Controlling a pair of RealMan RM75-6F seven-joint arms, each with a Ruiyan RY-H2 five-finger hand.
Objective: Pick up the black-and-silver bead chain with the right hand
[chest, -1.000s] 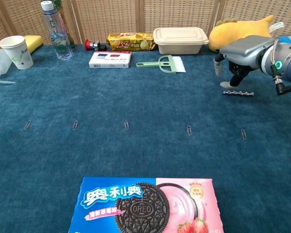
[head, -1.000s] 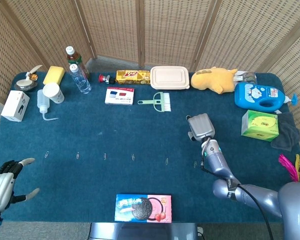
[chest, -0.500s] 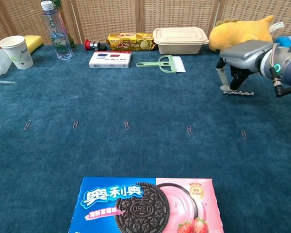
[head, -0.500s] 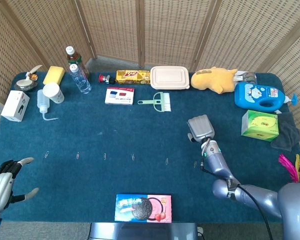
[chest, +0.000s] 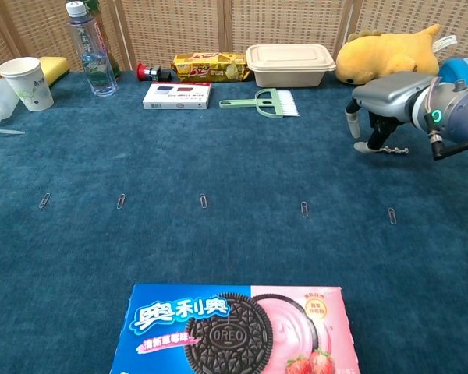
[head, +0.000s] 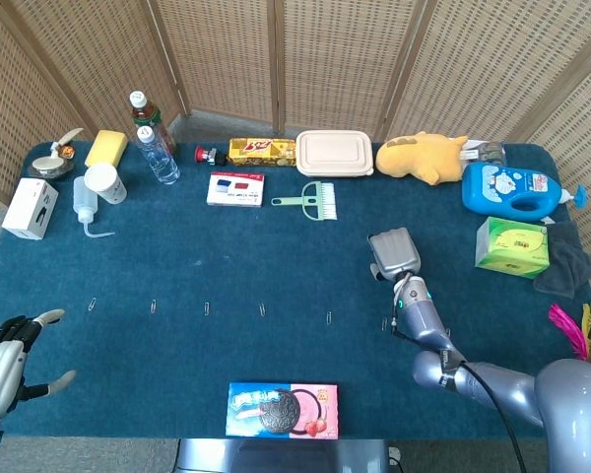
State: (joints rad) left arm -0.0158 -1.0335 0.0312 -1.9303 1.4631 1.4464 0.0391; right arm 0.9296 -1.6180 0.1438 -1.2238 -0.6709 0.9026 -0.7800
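The black-and-silver bead chain [chest: 395,149] lies flat on the blue cloth at the right of the chest view. My right hand [chest: 387,95] hangs palm down over its left end. The fingers [chest: 361,146] point down, and one tip touches the cloth where the chain begins. The chain stays on the cloth; nothing is lifted. In the head view the right hand [head: 394,252] covers the chain. My left hand [head: 4,366] hovers at the near left corner with fingers spread, holding nothing.
A row of paperclips [chest: 303,208] crosses the cloth in front of the hand. An Oreo box [chest: 234,331] lies at the near edge. A green brush [chest: 269,101], beige lunch box [chest: 288,62] and yellow plush [chest: 386,51] stand behind; a green box [head: 512,246] is to the right.
My right hand has sunk, bringing its fingertips down onto the chain's left end. Less of the chain shows. The left hand is still.
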